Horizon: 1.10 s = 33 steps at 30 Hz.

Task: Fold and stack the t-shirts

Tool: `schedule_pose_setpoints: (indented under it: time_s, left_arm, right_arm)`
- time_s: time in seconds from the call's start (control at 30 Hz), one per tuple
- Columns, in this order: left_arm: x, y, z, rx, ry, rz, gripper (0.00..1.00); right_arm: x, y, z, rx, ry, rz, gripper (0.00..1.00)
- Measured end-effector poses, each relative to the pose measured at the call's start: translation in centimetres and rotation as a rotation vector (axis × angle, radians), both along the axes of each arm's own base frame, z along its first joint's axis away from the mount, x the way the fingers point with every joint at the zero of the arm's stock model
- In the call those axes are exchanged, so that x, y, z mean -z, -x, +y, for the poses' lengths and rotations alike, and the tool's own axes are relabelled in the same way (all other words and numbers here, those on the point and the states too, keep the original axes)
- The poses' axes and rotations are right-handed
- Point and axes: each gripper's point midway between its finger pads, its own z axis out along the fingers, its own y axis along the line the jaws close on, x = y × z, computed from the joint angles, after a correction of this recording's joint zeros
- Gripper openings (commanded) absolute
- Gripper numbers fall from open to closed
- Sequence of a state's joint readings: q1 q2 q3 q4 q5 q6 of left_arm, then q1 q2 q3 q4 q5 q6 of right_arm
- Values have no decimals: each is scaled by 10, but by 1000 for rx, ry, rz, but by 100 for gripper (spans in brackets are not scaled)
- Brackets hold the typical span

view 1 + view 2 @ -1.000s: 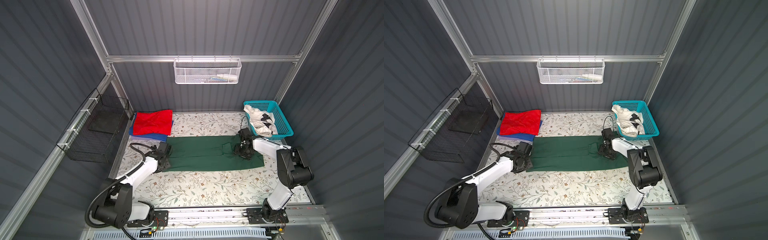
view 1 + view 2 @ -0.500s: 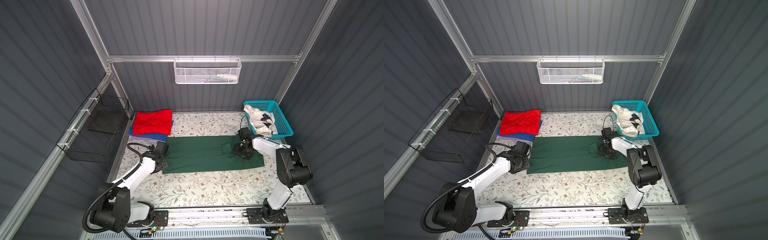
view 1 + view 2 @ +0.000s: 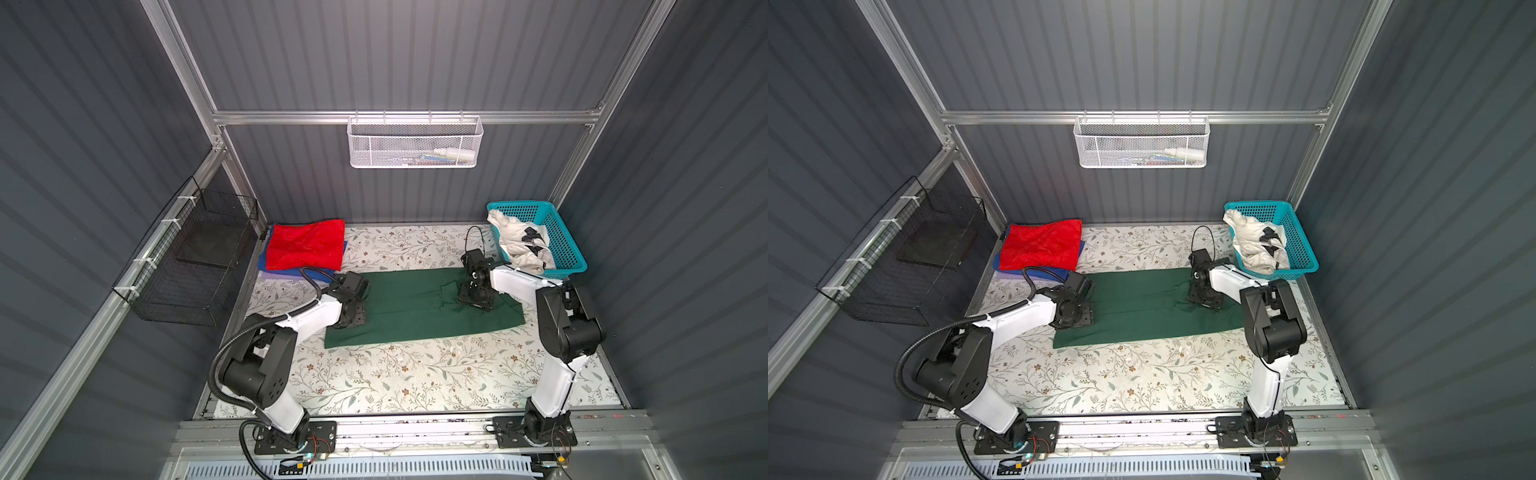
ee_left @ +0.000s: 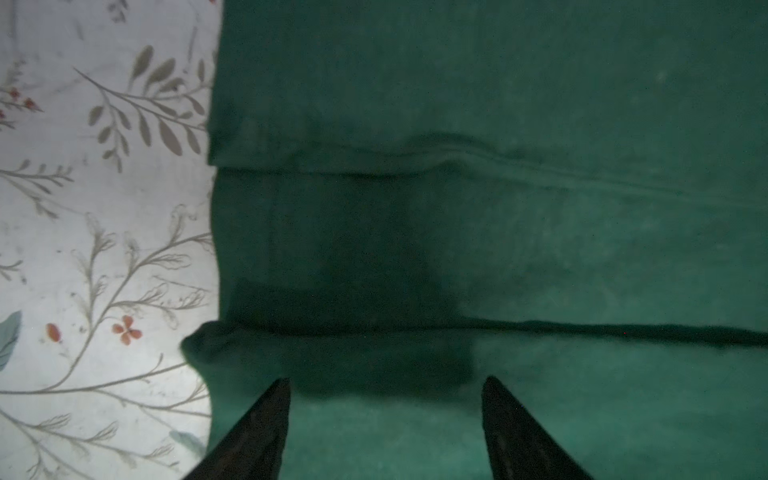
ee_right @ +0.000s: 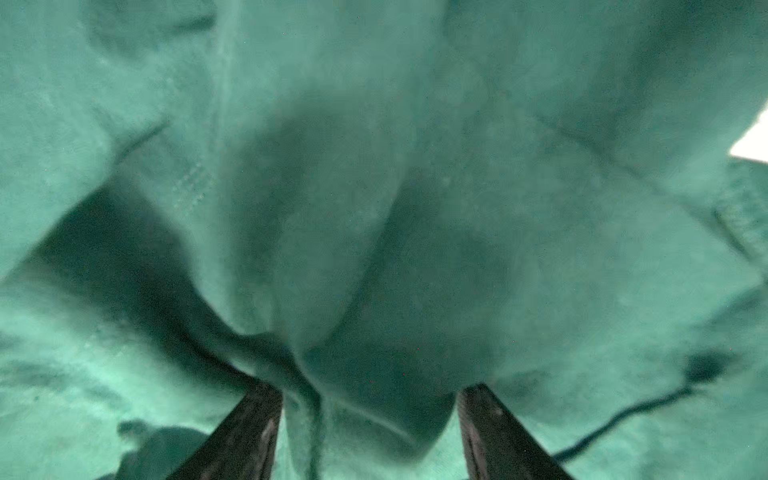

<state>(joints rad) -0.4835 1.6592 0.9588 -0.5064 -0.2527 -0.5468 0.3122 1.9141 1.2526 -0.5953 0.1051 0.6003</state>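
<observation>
Closing your open right pincer (image 5: 372, 388) on the bunched green t-shirt (image 3: 415, 307) could skew its fold, since your open left pincer (image 4: 386, 380) pins nothing.

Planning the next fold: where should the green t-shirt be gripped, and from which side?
Probably its left short end: the green t-shirt lies as a flat long strip, and its stacked layer edges end there on the floral mat. Come from the mat side, low, catching all layers. The open left hand hangs above that end.
</observation>
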Motion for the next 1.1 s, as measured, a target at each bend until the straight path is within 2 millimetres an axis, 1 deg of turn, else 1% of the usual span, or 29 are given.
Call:
schedule_pose_setpoints:
  time_s: [0.07, 0.1, 0.17, 0.2, 0.23, 0.3, 0.33, 0.37, 0.43, 0.5, 0.53, 0.63, 0.7, 0.77, 0.9, 1.0, 1.1]
  left_arm:
    - [7, 0, -1, 11, -12, 18, 73]
    - [7, 0, -3, 19, -12, 15, 72]
    - [7, -1, -5, 26, -10, 10, 63]
    - [8, -2, -7, 33, -9, 6, 56]
    - [9, -2, -10, 39, -7, 4, 47]
    - [11, -4, -17, 49, 4, -2, 31]
    - [11, -5, -21, 58, 7, -10, 22]
    - [11, -6, -25, 62, 9, -20, 17]
    - [11, -7, -32, 81, 6, -41, 11]
    - [12, -6, -36, 91, 0, -56, 3]
    - [12, -6, -37, 95, -7, -63, 1]
    - [13, -6, -42, 115, -44, -86, 0]
    - [13, -6, -53, 141, -65, -110, 0]
    - [13, -4, -71, 180, -76, -136, 0]
    - [13, 3, -119, 281, -53, -173, 0]
    - [12, 10, -150, 355, -40, -182, 0]
    - [11, 19, -179, 438, -24, -189, 0]
  right_arm:
    - [1, -5, 4, -6, 3, -3, 68]
    - [1, -7, 5, -8, 7, -5, 67]
    - [1, -10, 8, -12, 7, -8, 63]
    - [0, -12, 9, -14, 8, -10, 60]
    - [0, -14, 10, -19, 8, -12, 54]
    - [0, -19, 12, -26, 1, -18, 45]
    - [0, -22, 14, -33, -3, -20, 37]
    - [0, -26, 16, -41, -7, -23, 30]
    - [0, -35, 22, -52, -22, -31, 19]
    - [0, -42, 28, -71, -37, -38, 13]
    - [0, -47, 31, -80, -48, -41, 11]
    - [-1, -66, 45, -110, -78, -58, 10]
    - [-1, -78, 54, -133, -96, -72, 9]
    - [-2, -88, 65, -160, -121, -83, 9]
    - [-7, -110, 93, -245, -170, -113, 10]
    - [-10, -116, 115, -326, -177, -128, 12]
    - [-13, -116, 139, -419, -186, -139, 12]
